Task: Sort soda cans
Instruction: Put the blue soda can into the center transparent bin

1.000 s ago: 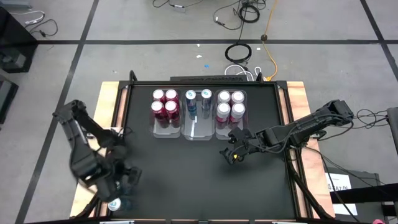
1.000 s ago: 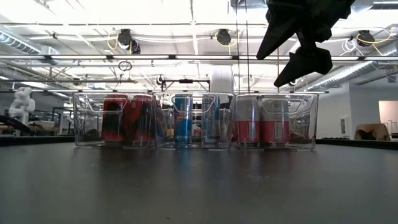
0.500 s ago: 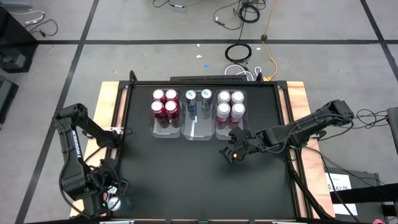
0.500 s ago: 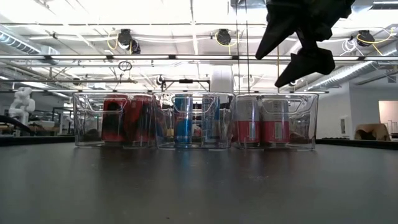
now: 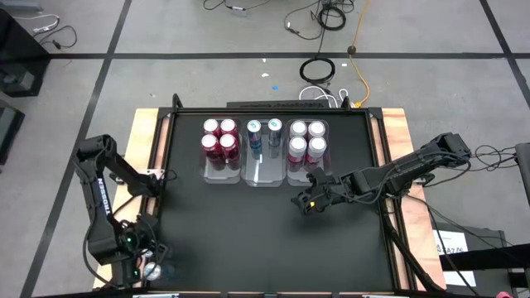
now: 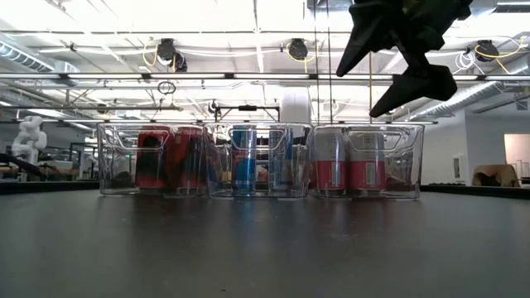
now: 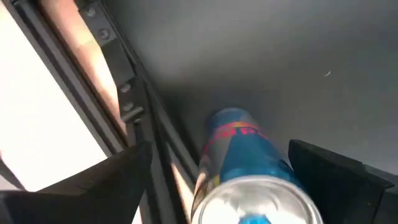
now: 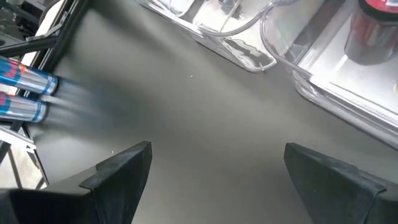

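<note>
A blue soda can with a silver top stands upright at the table's near-left corner. My left gripper points down over it, open, one finger on either side of the can and not touching it. The right wrist view shows two blue cans there, blurred. Three clear bins stand side by side at the far middle: dark red cans in the left one, blue cans in the middle one, pink cans in the right one. My right gripper hangs open above the table in front of the right bin.
The black tabletop has a raised dark frame and wooden border close beside the corner can. The front half of the middle bin holds no cans. The black table surface stretches between the bins and the near edge.
My left gripper has swung toward the table's near-left corner and sunk down over the blue can, staying open. My right gripper has stayed in place and rolled a little about its own axis.
</note>
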You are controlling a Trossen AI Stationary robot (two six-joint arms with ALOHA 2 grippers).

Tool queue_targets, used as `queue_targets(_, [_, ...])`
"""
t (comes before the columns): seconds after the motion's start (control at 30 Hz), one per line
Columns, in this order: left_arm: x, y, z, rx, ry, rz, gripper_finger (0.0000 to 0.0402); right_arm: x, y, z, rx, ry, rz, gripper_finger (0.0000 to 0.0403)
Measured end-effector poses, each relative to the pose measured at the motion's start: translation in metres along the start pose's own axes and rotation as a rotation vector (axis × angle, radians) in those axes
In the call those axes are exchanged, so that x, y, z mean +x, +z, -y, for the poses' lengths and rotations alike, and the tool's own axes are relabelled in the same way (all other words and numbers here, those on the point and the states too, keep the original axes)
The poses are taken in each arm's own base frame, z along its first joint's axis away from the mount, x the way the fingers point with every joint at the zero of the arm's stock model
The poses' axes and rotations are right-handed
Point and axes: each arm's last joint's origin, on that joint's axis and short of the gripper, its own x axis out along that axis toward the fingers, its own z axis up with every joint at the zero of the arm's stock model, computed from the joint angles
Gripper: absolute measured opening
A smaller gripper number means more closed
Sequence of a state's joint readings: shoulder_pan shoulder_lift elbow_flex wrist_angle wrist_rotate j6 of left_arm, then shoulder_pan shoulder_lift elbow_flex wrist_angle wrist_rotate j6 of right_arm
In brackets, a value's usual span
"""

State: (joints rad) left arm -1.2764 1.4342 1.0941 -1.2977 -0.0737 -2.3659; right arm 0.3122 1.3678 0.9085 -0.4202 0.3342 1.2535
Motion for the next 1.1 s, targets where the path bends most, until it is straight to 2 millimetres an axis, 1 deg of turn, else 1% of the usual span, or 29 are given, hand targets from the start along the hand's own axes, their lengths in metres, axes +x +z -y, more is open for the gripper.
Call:
queue_targets(0.07, [0.0034, -0.0008, -0.0011, 0.039, 0.002, -0.005, 0.0384, -0.0005, -0.0011, -0.0004, 0.015, 0.003, -0.002, 0.0359])
queue_targets(0.23, [0.0035, -0.0047, 0.0032, 0.174, -0.043, -0.045, 0.0384, -0.0018, -0.0047, -0.002, 0.016, 0.011, -0.009, 0.0359])
queue_targets(0.37, [0.0034, -0.0059, 0.0045, 0.218, -0.059, -0.054, 0.0384, -0.0027, -0.0075, -0.0032, 0.034, 0.018, -0.015, 0.0359])
queue_targets(0.87, [0.0036, -0.0038, 0.0037, 0.221, -0.05, -0.032, 0.0384, -0.0039, -0.0102, -0.0048, 0.043, 0.03, -0.016, 0.0359])
queue_targets(1.1, [0.0037, -0.0017, 0.0017, 0.172, -0.012, -0.029, 0.0384, -0.0039, -0.0102, -0.0048, 0.019, 0.029, -0.016, 0.0359])
